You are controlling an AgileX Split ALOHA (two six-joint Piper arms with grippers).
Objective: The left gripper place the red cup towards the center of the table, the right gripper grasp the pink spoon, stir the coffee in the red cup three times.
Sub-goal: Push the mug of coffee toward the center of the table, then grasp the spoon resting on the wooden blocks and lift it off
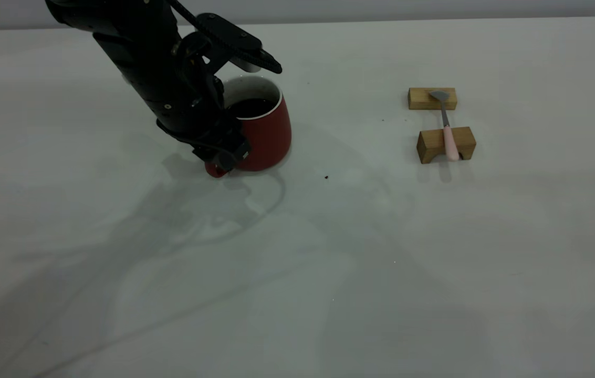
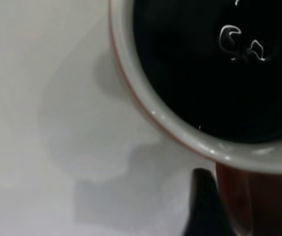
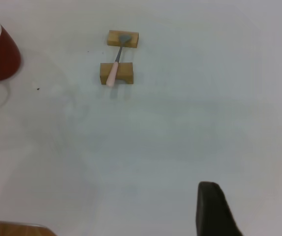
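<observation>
One table [image 1: 329, 294], off-white, carries everything. We see the left gripper [image 1: 222, 160] low at the handle of the red cup [image 1: 268, 134], its jaws opening; coffee [image 1: 251, 107] fills it. We judge the first step in hand: placing the cup. Two wooden blocks [image 1: 445, 144] right of the cup cradle the pink spoon [image 1: 449, 137], untouched. The right gripper [image 3: 249, 211] hangs well clear of the cup, jaws apart. Next: retreat.

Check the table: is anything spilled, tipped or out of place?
Nothing stands out. The red cup stands upright with the coffee inside, the left tool at its handle. The pink spoon lies across two wooden blocks. A few dark specks dot the table.
</observation>
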